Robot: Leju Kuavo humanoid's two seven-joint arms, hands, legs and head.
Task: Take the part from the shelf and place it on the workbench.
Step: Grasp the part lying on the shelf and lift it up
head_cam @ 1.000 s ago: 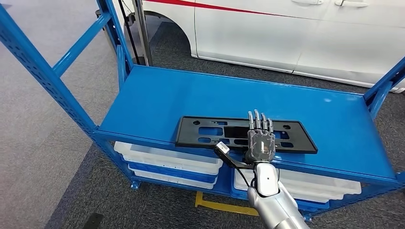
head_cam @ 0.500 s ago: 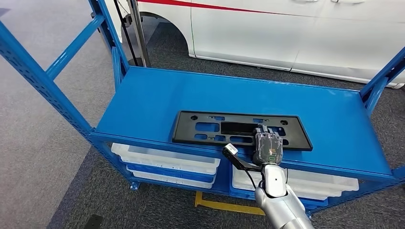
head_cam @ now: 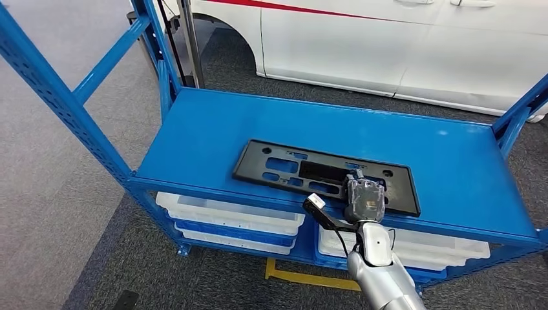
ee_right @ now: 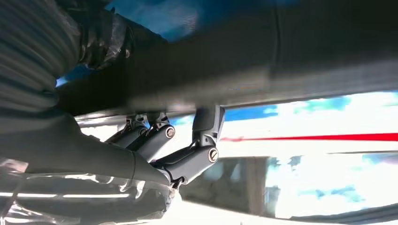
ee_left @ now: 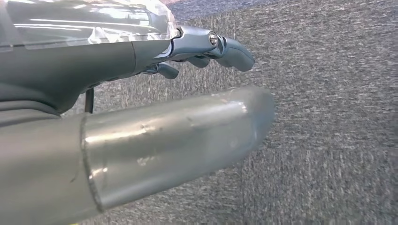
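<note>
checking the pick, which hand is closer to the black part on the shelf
Right. The right hand is on the black part, fingers curled over its near edge on the blue shelf. The left hand hangs over grey carpet, away from the part.

matt black plastic part (head_cam: 323, 175); glossy blue metal shelf (head_cam: 213, 123).

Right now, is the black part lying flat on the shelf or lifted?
Partly lifted: the black part sits skewed, its near edge gripped by the right hand.
</note>
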